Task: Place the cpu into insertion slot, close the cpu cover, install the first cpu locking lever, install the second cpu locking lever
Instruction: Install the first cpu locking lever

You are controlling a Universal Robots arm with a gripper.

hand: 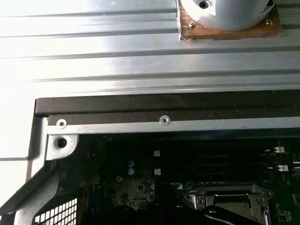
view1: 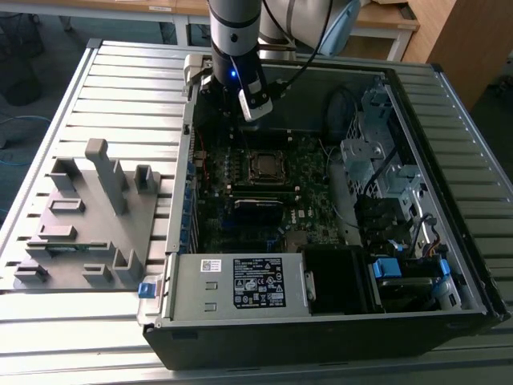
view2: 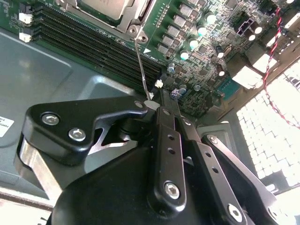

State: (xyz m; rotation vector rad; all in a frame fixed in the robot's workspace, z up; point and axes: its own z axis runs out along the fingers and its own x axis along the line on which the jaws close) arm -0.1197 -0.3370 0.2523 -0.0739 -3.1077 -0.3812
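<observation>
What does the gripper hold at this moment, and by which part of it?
The gripper appears to pinch the thin cpu locking lever at its free end, though the contact itself is partly hidden.

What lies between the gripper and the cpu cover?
In the second wrist view, the long black memory slots and a thin metal lever running from the cpu cover toward the gripper.

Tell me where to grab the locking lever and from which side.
Take the locking lever at its free tip, the end farthest from the socket, where the thin straight wire runs out past the memory slots. Come from above the board, closing across the wire; the gripper sits at that tip.
</observation>
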